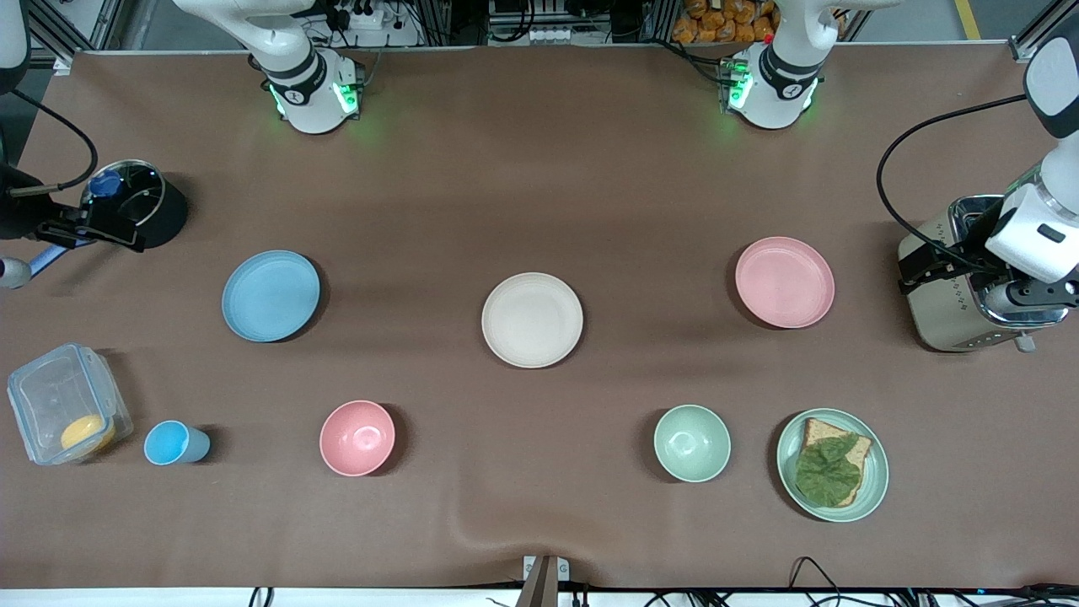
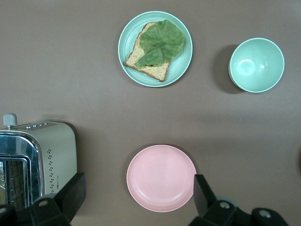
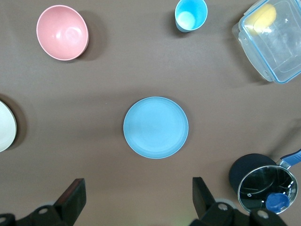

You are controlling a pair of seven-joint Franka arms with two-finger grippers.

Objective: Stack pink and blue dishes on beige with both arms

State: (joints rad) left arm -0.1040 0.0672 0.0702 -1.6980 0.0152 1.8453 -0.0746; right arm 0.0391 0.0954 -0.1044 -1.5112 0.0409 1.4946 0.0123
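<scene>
The beige plate (image 1: pixel 532 319) lies mid-table, and its edge shows in the right wrist view (image 3: pixel 5 126). The pale pink plate (image 1: pixel 784 282) lies toward the left arm's end and the light blue plate (image 1: pixel 271 296) toward the right arm's end, each bare. My left gripper (image 2: pixel 138 180) hangs open high over the pink plate (image 2: pixel 161 177) and the toaster's edge, with nothing in it. High over the table between the blue plate (image 3: pixel 155 127) and the pot, my right gripper (image 3: pixel 137 182) is open with nothing in it.
A toaster (image 1: pixel 961 287) stands at the left arm's end. A black pot (image 1: pixel 143 206) and a clear container (image 1: pixel 63 405) stand at the right arm's end. Nearer the front camera are a blue cup (image 1: pixel 173 443), a pink bowl (image 1: pixel 357 437), a green bowl (image 1: pixel 692 443) and a green plate with bread and lettuce (image 1: pixel 877 480).
</scene>
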